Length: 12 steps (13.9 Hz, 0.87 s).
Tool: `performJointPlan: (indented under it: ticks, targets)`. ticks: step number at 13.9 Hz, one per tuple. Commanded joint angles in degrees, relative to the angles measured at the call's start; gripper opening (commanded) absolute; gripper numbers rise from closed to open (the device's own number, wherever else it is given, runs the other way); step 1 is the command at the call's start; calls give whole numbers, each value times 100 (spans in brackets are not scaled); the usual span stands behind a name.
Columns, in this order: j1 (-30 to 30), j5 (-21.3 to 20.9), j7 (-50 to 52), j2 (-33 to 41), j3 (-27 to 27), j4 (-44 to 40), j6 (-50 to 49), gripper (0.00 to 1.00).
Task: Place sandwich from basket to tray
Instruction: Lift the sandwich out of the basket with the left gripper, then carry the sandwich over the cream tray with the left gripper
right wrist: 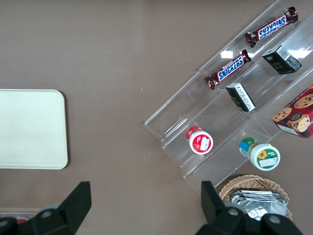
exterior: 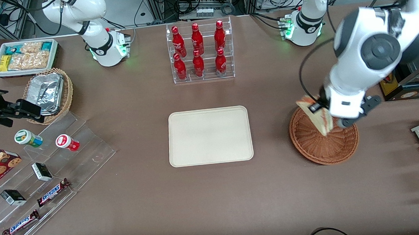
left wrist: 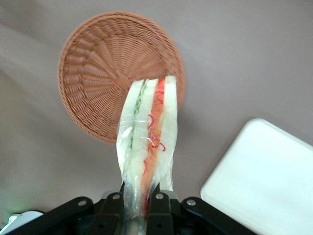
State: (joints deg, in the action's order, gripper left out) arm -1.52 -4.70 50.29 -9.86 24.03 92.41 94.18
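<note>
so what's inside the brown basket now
Nothing: the basket shows bare weave. The sandwich hangs above its rim, pinched in the gripper. The front view hides part of the basket.

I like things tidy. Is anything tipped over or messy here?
Two little round tubs, one green-lidded and one red-lidded, lie on their sides on the clear stepped shelf. Nothing is spilled. The gripper holds the wrapped sandwich above the basket, jaws shut on it; the tray holds nothing.
</note>
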Motion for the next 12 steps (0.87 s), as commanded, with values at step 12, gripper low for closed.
performJointPlan:
  ticks: [12]
  targets:
    - [2348, -1908, 1508, -3317, 664, -1620, 2025, 0]
